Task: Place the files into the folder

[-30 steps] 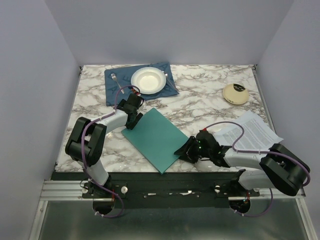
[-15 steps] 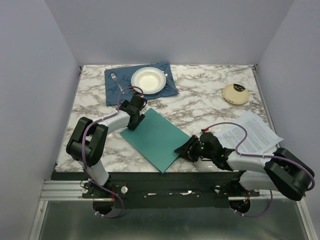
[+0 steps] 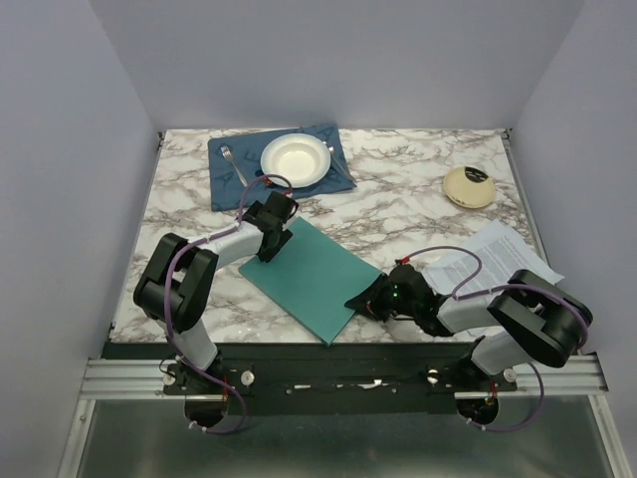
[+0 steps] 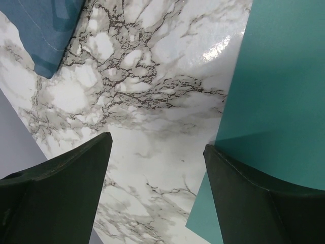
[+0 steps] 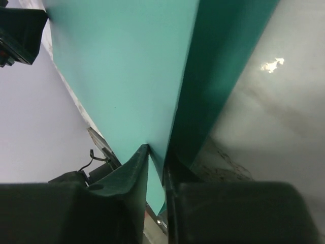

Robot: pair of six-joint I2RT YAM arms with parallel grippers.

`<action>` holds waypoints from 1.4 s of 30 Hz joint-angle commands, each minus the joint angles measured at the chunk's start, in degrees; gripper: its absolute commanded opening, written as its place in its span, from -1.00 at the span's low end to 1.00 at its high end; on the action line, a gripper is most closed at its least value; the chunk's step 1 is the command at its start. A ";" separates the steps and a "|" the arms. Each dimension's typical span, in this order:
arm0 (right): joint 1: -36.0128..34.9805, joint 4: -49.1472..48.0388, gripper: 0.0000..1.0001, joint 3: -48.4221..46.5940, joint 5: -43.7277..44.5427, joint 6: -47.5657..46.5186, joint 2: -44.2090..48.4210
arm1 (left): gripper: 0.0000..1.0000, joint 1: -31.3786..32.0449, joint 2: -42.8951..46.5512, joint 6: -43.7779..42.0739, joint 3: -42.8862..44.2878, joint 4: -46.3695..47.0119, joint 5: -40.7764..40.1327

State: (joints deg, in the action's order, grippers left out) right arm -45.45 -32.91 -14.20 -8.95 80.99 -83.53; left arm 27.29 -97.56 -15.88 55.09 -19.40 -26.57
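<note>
R gripper (image 3: 360, 299) is clamped narrow on the near-right edge of the folder (image 3: 309, 274), a thin smooth teal plastic leaf pinched betw. its dark fingers (image 5: 127, 178) and raised a bit off the darker leaf below. L gripper (image 3: 271, 244) hangs wide open at the folder's far-left edge, one finger over the glossy veined marble table (image 4: 152, 101), the other over flat teal, gripping nothing. Folder lies angled mid-table; the files (image 3: 503, 261), white printed sheets, sit well apart by the R arm.
</note>
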 commanded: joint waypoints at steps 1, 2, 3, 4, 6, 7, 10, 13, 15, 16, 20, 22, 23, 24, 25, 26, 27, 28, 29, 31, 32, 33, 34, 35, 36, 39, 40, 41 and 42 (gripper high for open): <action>-0.60 -6.46 -0.63 -0.83 3.15 -0.74 -2.26 | 0.78 2.68 -1.59 2.17 -2.80 -6.53 9.43; -0.69 -6.64 -0.73 -0.49 3.32 -1.18 -1.91 | 0.78 2.77 -1.41 2.17 -2.62 -6.70 9.34; -0.60 -6.30 -0.78 -0.31 3.76 -1.36 -1.29 | 0.79 2.77 -1.15 2.08 -2.45 -6.97 9.17; -0.60 -5.60 -0.86 -0.31 4.20 -1.88 -0.42 | 0.80 2.68 -0.71 2.17 -2.01 -7.84 8.99; -0.60 -0.44 -0.99 -0.83 6.56 -3.73 3.97 | 0.95 2.68 0.26 2.52 0.10 -9.16 7.33; -0.69 1.94 -0.99 -1.18 7.71 -4.52 6.16 | 0.98 2.60 2.00 2.69 1.50 -11.69 6.97; -1.04 13.19 -0.99 -3.64 14.12 -8.47 15.39 | 0.98 1.11 6.92 4.79 9.13 -18.10 8.37; -2.01 25.23 -0.99 -7.93 22.11 -13.39 23.83 | 0.98 -2.67 10.97 6.99 19.33 -24.34 12.48; -3.41 32.68 -0.99 -10.49 28.51 -17.61 28.57 | 0.98 -5.22 12.39 7.44 25.31 -26.65 15.13; -4.11 36.21 -0.99 -13.20 30.81 -19.10 29.81 | 0.98 -7.40 13.35 7.79 26.81 -28.57 16.97; -8.50 44.41 -0.99 -19.44 39.79 -28.83 31.93 | 0.98 -12.43 15.64 8.93 31.13 -31.40 21.37; -10.61 45.47 -0.99 -21.74 43.03 -33.24 30.71 | 0.98 -14.27 17.04 9.02 30.87 -31.58 22.87; -13.58 45.65 -0.99 -24.45 44.44 -37.53 29.66 | 0.98 -16.02 17.40 9.02 30.26 -31.84 24.44; -15.61 46.43 -0.99 -25.95 46.20 -39.66 28.52 | 0.98 -16.91 17.75 9.11 29.82 -32.02 25.50; -17.89 47.05 -0.99 -27.54 50.65 -41.77 27.20 | 0.98 -17.53 18.19 9.11 29.38 -32.19 26.21; -22.36 47.58 -0.99 -29.64 53.13 -45.79 23.19 | 0.98 -19.27 18.37 9.11 28.42 -32.28 26.48; -24.57 49.50 -0.99 -33.75 55.60 -47.49 20.97 | 0.98 -19.99 18.63 9.20 27.88 -32.28 29.09; -26.69 50.30 -0.99 -36.40 60.14 -49.33 18.08 | 0.98 -20.69 18.98 9.20 27.18 -32.19 29.99; -30.36 51.18 -0.99 -38.60 62.37 -52.40 12.83 | 0.98 -21.48 19.16 9.20 26.31 -32.19 30.60; -33.28 53.11 -0.99 -45.55 67.11 -55.58 6.74 | 0.98 -23.68 19.33 9.20 25.42 -32.37 32.98; -35.56 54.08 -0.99 -47.83 68.18 -57.59 3.93 | 0.98 -24.29 19.34 9.20 24.72 -32.28 33.68; -36.37 55.83 -0.99 -50.38 69.15 -58.57 -2.02 | 0.98 -25.52 19.42 9.11 24.28 -32.28 34.30; -36.90 56.63 -0.99 -54.41 70.03 -59.71 -4.43 | 0.98 -25.97 19.60 9.02 24.01 -32.46 35.08; -37.95 57.42 -0.99 -56.62 70.56 -61.11 -7.32 | 0.98 -26.58 19.77 8.76 23.40 -32.54 35.53; -38.39 58.12 -0.99 -58.21 70.47 -62.17 -11.44 | 0.98 -26.85 20.04 8.59 23.13 -32.55 35.88; -39.80 58.04 -0.99 -63.40 69.78 -66.21 -17.09 | 0.98 -29.92 21.35 7.80 22.69 -32.90 36.94; -39.98 58.04 -0.99 -64.72 68.73 -67.27 -20.59 | 0.98 -31.23 22.05 7.62 22.69 -33.24 37.29; -40.24 58.04 -0.99 -66.90 68.11 -68.93 -22.19 | 0.98 -31.85 22.15 7.27 22.69 -33.25 37.64; -40.24 58.22 -0.98 -68.14 67.14 -69.73 -23.86 | 0.98 -32.64 22.32 6.92 22.69 -33.42 37.90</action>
State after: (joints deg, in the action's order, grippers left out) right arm -85.14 21.23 -77.32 56.47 18.37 -101.62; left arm -2.31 -78.24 -7.57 77.84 -51.18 7.44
